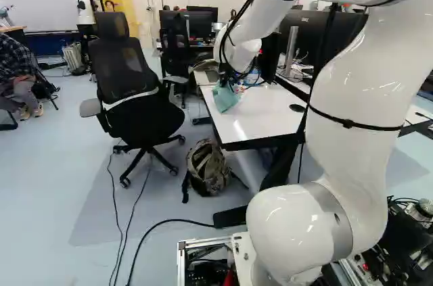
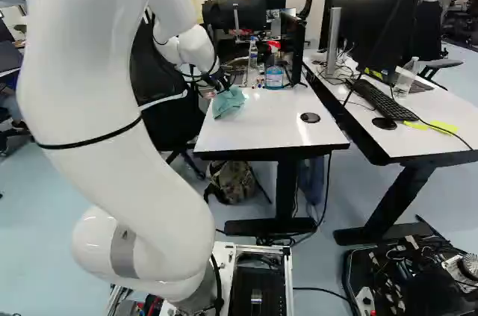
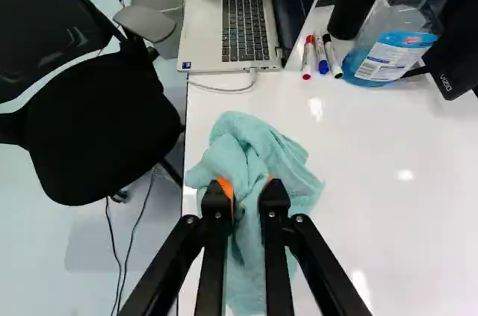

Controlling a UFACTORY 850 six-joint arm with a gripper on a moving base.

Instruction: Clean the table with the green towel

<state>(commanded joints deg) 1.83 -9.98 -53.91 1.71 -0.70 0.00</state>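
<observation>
One green towel (image 3: pixel 258 144), seemingly grasped by the gripper (image 2: pixel 223 87), bunched ahead and underneath

Gripper (image 1: pixel 230 82) noted over the left part of the white table (image 1: pixel 264 115); green towel (image 1: pixel 225 99) directly beneath it, on the tabletop; white arm (image 1: pixel 355 90) to its right and nearer the base; black office chair (image 1: pixel 139 117) to its left, on the floor; camouflage backpack (image 1: pixel 210 166) below it and nearer the base, also on the floor; round black disc (image 1: pixel 296 107) to its right, on the tabletop; whiteboard (image 1: pixel 42 10) well beyond it, to the left.
</observation>
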